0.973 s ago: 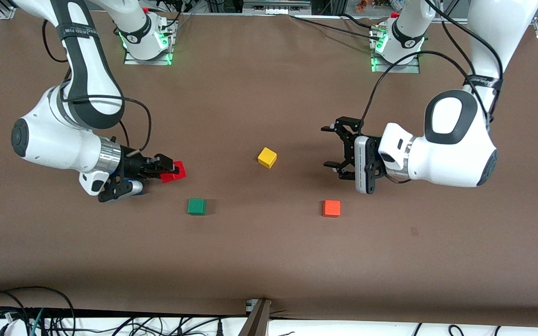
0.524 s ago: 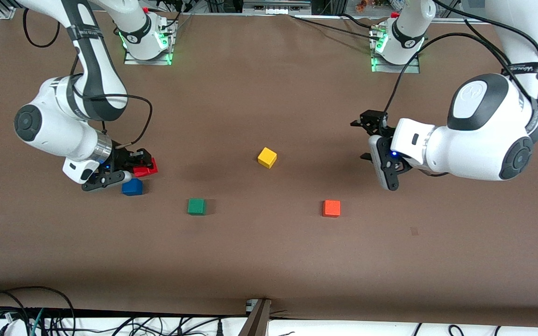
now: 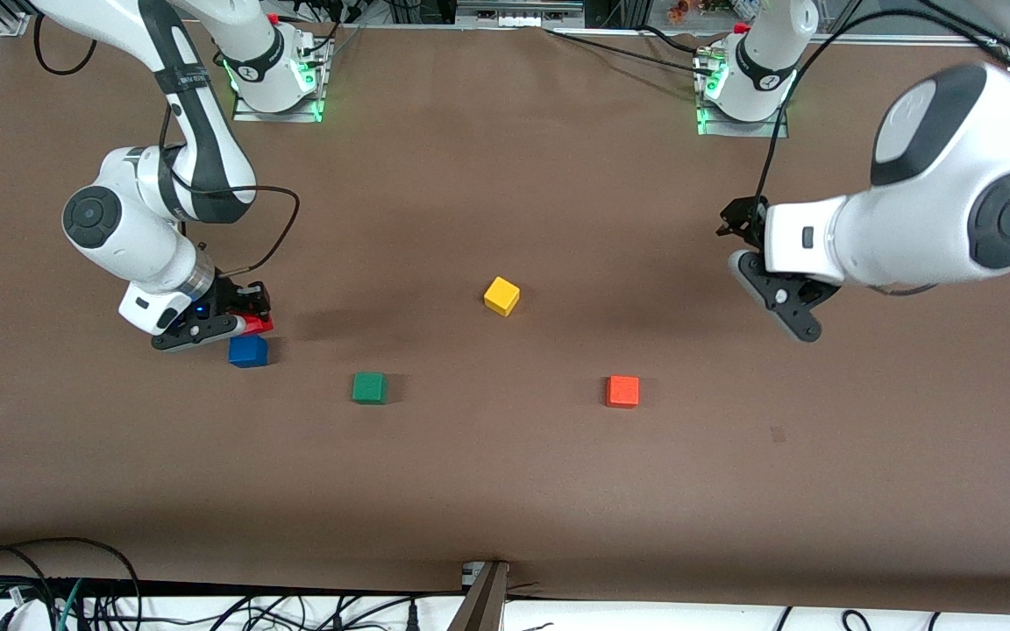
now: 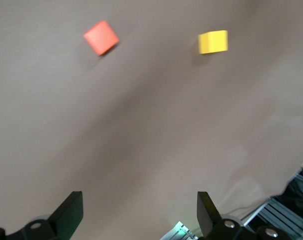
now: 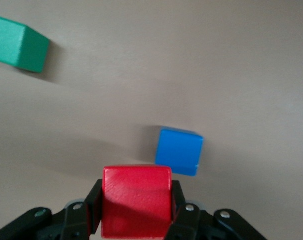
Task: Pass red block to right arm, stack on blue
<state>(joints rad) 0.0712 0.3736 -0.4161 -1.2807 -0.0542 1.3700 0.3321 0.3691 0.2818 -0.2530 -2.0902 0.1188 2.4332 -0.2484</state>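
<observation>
My right gripper (image 3: 249, 315) is shut on the red block (image 3: 261, 326), which hangs well above the table near the blue block (image 3: 248, 351). In the right wrist view the red block (image 5: 136, 200) fills the space between the black fingers (image 5: 95, 206), with the blue block (image 5: 179, 151) lying on the table a little ahead of it and not touching. My left gripper (image 3: 733, 224) is open and empty, raised over the table toward the left arm's end. Its two fingertips (image 4: 71, 212) stand wide apart in the left wrist view.
A green cube (image 3: 369, 387) lies beside the blue block toward the table's middle. A yellow cube (image 3: 501, 295) sits mid-table. An orange cube (image 3: 622, 391) lies nearer the front camera, toward the left arm's end. Cables run along the front edge.
My right gripper has carried the red block toward the right arm's end and down, still well above the blue block's level. The left arm has pulled back toward its own end, still open.
</observation>
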